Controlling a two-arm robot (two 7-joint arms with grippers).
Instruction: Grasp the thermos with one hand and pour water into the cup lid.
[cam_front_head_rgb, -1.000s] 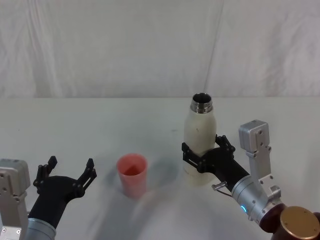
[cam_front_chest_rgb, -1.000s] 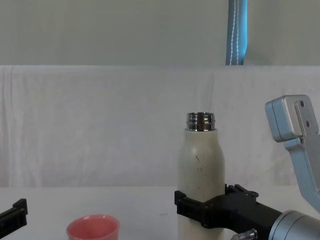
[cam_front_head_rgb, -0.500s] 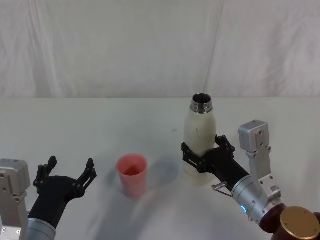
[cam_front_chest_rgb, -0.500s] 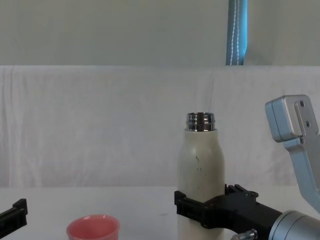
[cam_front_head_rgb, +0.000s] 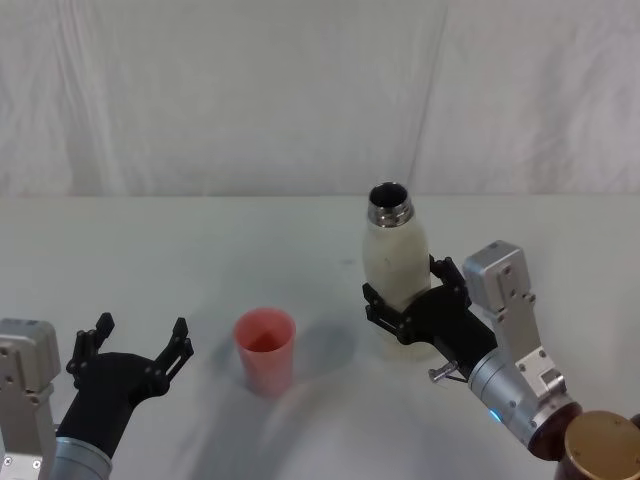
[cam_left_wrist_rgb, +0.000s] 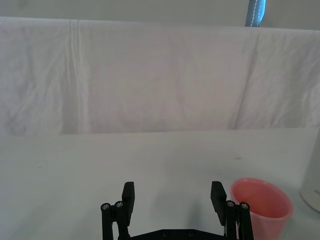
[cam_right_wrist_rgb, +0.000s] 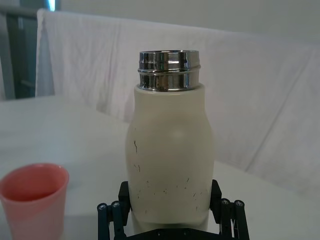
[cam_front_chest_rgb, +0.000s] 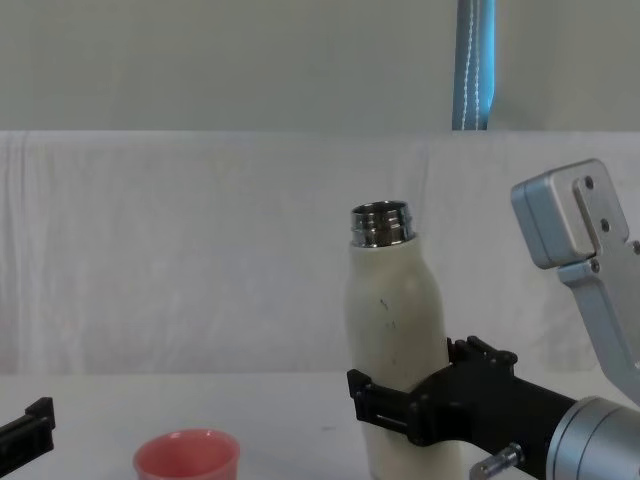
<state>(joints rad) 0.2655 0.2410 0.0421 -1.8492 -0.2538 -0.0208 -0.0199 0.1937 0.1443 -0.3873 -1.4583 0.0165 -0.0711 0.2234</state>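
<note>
Clamping the lower body of the thermos (cam_front_head_rgb: 394, 268), the right gripper (cam_front_head_rgb: 408, 312) has its black fingers closed against both sides of the cream-white bottle, which leans a little toward the robot's left with its open steel neck uppermost; whether its base rests on the white table (cam_front_head_rgb: 200, 260) or is just clear of it, I cannot tell. To the left of the bottle, apart from it, the salmon-pink cup lid (cam_front_head_rgb: 265, 350) stands upright on the table. Farther left, the left gripper (cam_front_head_rgb: 138, 344) is parked low with its fingers spread wide and nothing between them, just beside the cup lid but not touching it. The grip sits low on a tall, smooth body, so the likely trouble is the bottle slipping or swivelling between the fingers as it tips. The cup lid is small and light: a stream started too far away would miss the rim, and a bump from the neck could knock it over.
</note>
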